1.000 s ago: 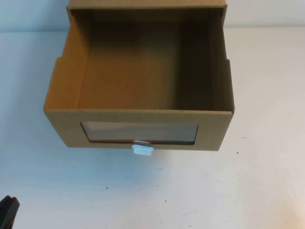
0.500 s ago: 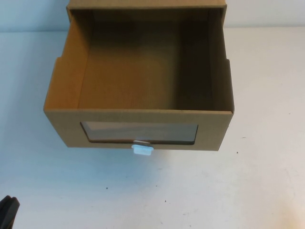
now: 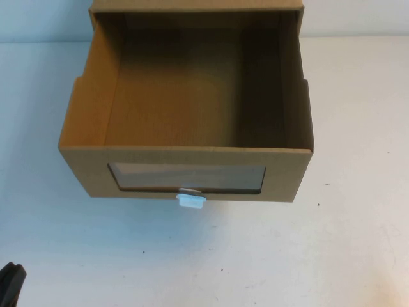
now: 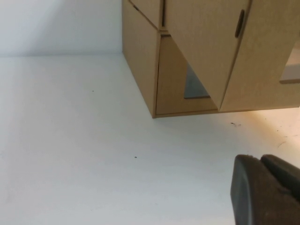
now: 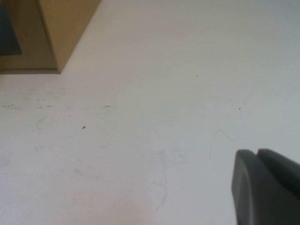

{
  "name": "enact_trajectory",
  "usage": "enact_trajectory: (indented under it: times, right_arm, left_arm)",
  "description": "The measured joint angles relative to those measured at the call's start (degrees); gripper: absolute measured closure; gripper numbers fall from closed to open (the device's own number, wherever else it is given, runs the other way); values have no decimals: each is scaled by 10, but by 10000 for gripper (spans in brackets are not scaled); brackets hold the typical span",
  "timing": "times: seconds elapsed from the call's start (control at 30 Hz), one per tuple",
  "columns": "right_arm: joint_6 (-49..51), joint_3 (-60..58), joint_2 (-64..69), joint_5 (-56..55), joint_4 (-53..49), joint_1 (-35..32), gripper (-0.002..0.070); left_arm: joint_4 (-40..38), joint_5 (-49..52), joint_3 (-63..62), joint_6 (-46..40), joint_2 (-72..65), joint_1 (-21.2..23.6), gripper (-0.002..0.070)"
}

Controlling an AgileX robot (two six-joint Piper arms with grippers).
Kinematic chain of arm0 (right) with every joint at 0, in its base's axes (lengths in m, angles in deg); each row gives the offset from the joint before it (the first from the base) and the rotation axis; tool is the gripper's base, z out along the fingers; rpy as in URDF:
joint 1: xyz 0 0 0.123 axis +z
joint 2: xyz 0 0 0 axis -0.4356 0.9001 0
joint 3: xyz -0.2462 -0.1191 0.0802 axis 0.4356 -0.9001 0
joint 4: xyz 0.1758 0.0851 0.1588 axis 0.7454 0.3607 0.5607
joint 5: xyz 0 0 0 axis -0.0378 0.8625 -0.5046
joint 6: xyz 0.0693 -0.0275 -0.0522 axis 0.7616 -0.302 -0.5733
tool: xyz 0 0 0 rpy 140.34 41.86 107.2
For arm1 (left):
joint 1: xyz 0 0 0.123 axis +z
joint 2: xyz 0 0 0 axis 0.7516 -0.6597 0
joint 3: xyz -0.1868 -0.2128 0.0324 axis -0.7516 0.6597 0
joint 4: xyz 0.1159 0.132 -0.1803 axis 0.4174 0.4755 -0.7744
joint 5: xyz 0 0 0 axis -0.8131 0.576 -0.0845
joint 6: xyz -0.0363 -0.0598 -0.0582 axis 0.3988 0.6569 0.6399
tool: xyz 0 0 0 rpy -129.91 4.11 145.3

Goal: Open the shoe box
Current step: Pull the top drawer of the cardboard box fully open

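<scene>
The brown cardboard shoe box [image 3: 192, 96] stands in the middle of the white table with its drawer [image 3: 185, 169] pulled out toward me, the inside empty. The drawer front has a clear window and a small light-blue pull tab [image 3: 191, 201] at its lower edge. My left gripper [image 3: 9, 284] rests at the near left corner of the table, far from the box; its fingers [image 4: 262, 187] are pressed together on nothing. My right gripper [image 5: 265, 183] is out of the high view; in its wrist view it hangs shut over bare table, a corner of the box [image 5: 51, 33] off ahead.
The white table [image 3: 358, 224] surrounds the box with bare surface on the left, right and near sides. A pale wall runs behind the box.
</scene>
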Motion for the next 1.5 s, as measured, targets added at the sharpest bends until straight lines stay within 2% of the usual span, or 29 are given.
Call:
enact_trajectory:
  times: [0.1, 0.3, 0.4, 1.23, 1.4, 1.5]
  right_arm:
    - [0, 0, 0, 0, 1, 0, 689]
    - [0, 0, 0, 0, 1, 0, 690]
    - [0, 0, 0, 1, 1, 0, 689]
    - [0, 0, 0, 2, 2, 0, 689]
    - [0, 0, 0, 2, 2, 0, 689]
    - [0, 0, 0, 2, 2, 0, 689]
  left_arm:
    - [0, 0, 0, 0, 0, 13, 679]
    - [0, 0, 0, 0, 0, 94, 679]
    - [-1, 0, 0, 0, 0, 118, 679]
    - [0, 10, 0, -7, 0, 122, 679]
    - [67, 41, 0, -9, 0, 122, 679]
    - [95, 47, 0, 20, 0, 122, 679]
